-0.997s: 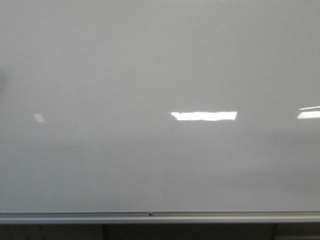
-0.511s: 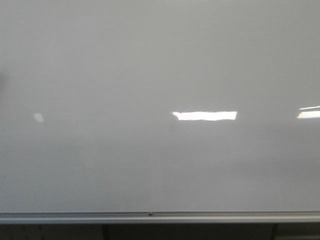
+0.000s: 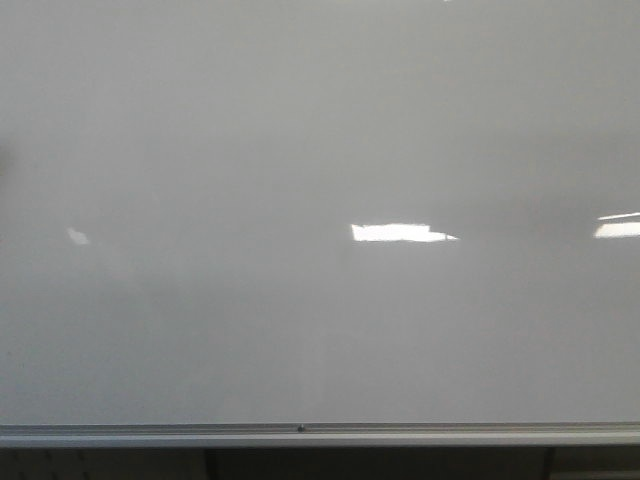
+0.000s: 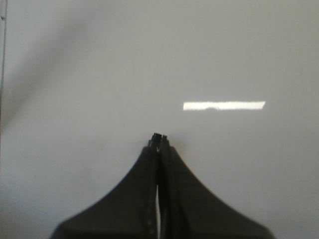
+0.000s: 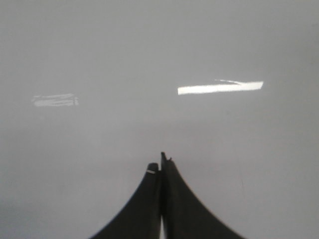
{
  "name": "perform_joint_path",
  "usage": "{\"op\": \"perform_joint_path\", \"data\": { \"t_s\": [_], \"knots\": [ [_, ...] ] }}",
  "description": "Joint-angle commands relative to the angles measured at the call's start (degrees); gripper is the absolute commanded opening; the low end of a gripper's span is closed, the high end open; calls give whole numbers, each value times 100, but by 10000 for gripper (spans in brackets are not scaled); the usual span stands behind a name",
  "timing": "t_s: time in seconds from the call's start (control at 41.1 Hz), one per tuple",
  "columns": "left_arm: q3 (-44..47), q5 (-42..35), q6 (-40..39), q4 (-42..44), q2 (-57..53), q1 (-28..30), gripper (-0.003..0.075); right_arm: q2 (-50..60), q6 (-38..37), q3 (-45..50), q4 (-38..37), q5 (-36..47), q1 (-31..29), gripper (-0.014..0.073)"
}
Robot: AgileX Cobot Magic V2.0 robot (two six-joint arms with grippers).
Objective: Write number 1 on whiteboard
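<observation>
large glossy pale grey-white whiteboard (image 3: 300, 130) filling the front view, silver metal rail (image 3: 320, 432) along its lower edge. no black stroke anywhere on it; only bright rectangular light reflections (image 3: 400, 232) above the rail. number 1 not yet written.

left black tool (image 4: 158, 137): fingers pressed together, facing the whiteboard in the wrist view. no marker visible between them. contact with the board: cannot tell.

right black tool (image 5: 160, 160): fingers likewise pressed together, pointed at the whiteboard. a small pale speck at one fingertip, too small to identify. no marker body evident.

neither tool in the front view.

judged step: approach, before any ink. next move calls for a writing tip brought squarely against the board well above the rail, then one steady downward stroke with even pressure. which tool carries the pen: unclear.
</observation>
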State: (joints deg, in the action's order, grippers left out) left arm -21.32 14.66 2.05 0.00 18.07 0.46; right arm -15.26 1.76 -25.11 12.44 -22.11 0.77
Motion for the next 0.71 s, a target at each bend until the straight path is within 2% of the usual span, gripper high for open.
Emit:
{"op": "perform_joint_path", "data": {
  "t_s": [0.0, 0.097, 0.146, 0.195, 0.292, 0.316, 0.365, 0.413, 0.462, 0.584, 0.681],
  "knots": [
    [-263, -386, -53, 0, 348, -18, -20, -394, -5, -306, 93, 276, -13, -60],
    [-263, -396, -53, 0, 377, -18, -15, -430, -5, -306, 134, 274, -13, -50],
    [-263, -396, -53, 37, 377, -18, 32, -421, -5, -306, 134, 293, -13, -2],
    [-251, -381, -53, 65, 377, -18, 130, -421, -5, -306, 134, 293, -13, 82],
    [-251, -331, -53, 65, 377, -18, 476, -421, -5, -306, 129, 286, -13, 337],
    [-251, -331, -53, 65, 377, -18, 538, -421, -5, -306, 129, 286, -13, 391],
    [-251, -331, -53, 65, 377, -18, 606, -421, -5, -306, 129, 286, -13, 456],
    [-251, -358, -53, 65, 377, -18, 640, -421, -5, -306, 129, 292, -13, 507],
    [-251, -369, -53, 65, 377, -18, 641, -421, -5, -306, 129, 292, -13, 527],
    [-262, -237, -53, 543, 498, -18, 637, -421, -5, -306, 129, 292, -13, 528],
    [-349, 19, -53, 956, 1011, -18, 637, -421, -5, -306, 129, 292, -13, 528]
  ]
}}
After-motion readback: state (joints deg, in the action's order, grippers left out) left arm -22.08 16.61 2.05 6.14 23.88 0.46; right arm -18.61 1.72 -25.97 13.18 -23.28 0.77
